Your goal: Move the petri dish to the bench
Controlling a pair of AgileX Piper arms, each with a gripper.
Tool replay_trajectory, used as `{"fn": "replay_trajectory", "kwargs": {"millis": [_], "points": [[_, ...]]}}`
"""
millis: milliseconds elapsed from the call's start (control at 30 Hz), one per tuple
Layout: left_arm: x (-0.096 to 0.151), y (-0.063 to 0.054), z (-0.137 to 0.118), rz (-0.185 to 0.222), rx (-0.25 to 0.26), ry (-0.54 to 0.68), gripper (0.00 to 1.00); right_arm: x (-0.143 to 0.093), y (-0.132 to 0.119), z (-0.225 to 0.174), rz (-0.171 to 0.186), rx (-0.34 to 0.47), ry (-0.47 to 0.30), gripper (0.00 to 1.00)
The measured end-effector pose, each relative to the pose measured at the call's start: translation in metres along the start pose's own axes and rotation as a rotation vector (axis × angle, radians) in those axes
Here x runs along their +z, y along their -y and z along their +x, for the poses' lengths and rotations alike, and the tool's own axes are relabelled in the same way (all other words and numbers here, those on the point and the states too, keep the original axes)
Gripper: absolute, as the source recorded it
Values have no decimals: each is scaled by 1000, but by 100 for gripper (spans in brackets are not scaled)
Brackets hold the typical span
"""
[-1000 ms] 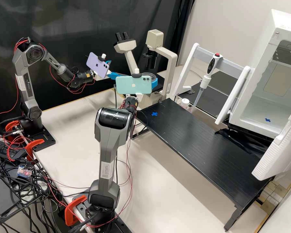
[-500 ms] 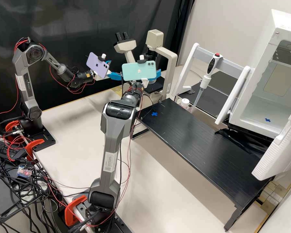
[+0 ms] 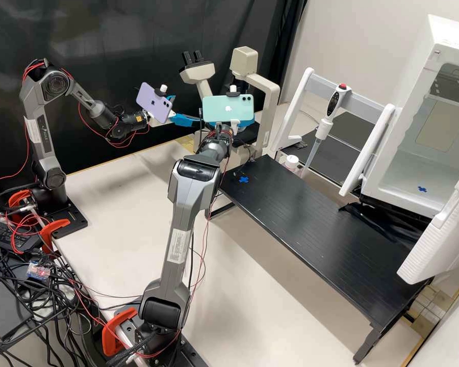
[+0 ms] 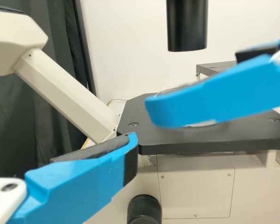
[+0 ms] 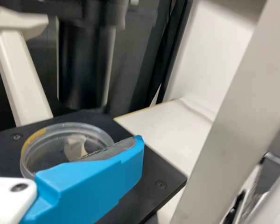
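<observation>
Claw of the left arm (image 3: 183,114) is pointing at the microscope (image 3: 265,86), gaping wide and gripping nothing. On the microscope's black stage (image 5: 158,170), the clear petri dish (image 5: 51,144) is lying flat. The right claw (image 3: 244,123) is hovering there, spread open and empty, one finger partly covering the dish in its wrist view. Farther right, the black counter (image 3: 316,229) is bearing a blue cross (image 3: 244,179), and a pipette (image 3: 323,130) is leaning slightly.
</observation>
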Motion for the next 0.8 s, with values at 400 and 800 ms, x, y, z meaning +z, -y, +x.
{"fn": "replay_trajectory", "kwargs": {"millis": [400, 800], "points": [[0, 0, 0, 0, 0, 0, 100, 21, 13, 13, 113, -10, 34, 100], [0, 0, 0, 0, 0, 0, 100, 28, 24, 10, 124, -17, 29, 100]]}}
